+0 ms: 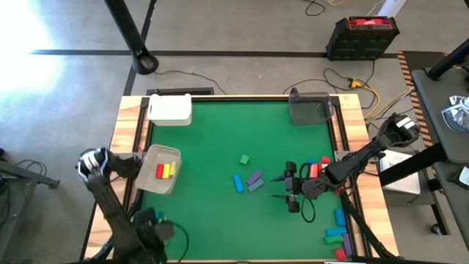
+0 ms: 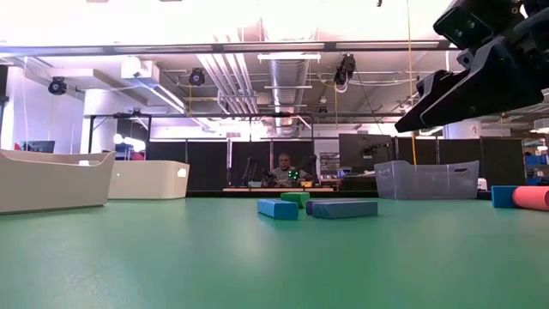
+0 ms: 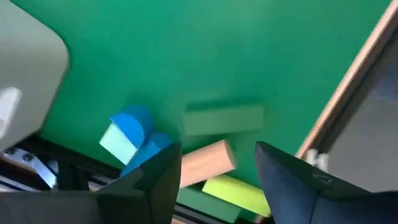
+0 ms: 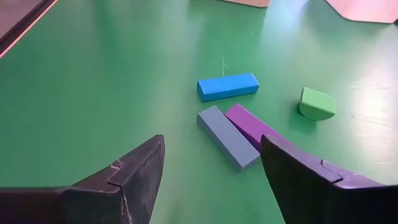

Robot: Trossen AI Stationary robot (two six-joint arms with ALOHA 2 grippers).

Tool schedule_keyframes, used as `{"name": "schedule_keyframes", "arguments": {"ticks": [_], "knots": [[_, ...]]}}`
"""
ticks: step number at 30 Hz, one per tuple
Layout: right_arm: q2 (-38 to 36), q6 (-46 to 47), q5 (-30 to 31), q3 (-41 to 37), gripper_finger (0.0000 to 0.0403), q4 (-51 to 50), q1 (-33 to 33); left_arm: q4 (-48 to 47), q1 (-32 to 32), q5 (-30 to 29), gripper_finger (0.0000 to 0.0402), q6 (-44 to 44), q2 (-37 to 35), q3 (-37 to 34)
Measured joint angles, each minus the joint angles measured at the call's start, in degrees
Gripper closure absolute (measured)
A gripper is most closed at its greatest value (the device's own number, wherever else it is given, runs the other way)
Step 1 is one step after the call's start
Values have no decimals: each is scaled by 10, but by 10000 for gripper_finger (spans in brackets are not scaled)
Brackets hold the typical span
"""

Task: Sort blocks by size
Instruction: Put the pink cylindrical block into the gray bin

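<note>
Right end effector (image 1: 281,188) open near purple bar (image 4: 258,129) (end hidden).

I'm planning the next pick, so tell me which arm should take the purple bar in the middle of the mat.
Right. The right gripper hovers open just beside the purple bar, and its wrist view faces the bar. The left gripper is open over blocks at the mat's near-left corner, far from the bar.
</note>
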Motion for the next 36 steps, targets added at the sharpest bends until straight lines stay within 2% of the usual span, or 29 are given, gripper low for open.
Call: {"name": "schedule_keyframes", "arguments": {"ticks": [5, 8, 24, 26, 30, 36], "knots": [[0, -21, 5, 0, 130, 20, 0, -4, -1, 88, 232, 93, 65, 10], [0, -30, 5, 0, 124, 31, 0, -4, 0, 148, 240, 160, 80, 5], [0, -33, 5, 0, 103, 28, 0, 1, 9, 148, 251, 289, 80, -25], [0, -33, 5, 0, 105, 28, 0, 14, 11, 150, 251, 305, 80, -37], [0, -33, 5, 0, 113, 27, 0, 44, 19, 196, 251, 349, 80, -54], [0, -32, 5, 0, 122, 26, 0, 57, 22, 184, 251, 375, 79, -70]]}}
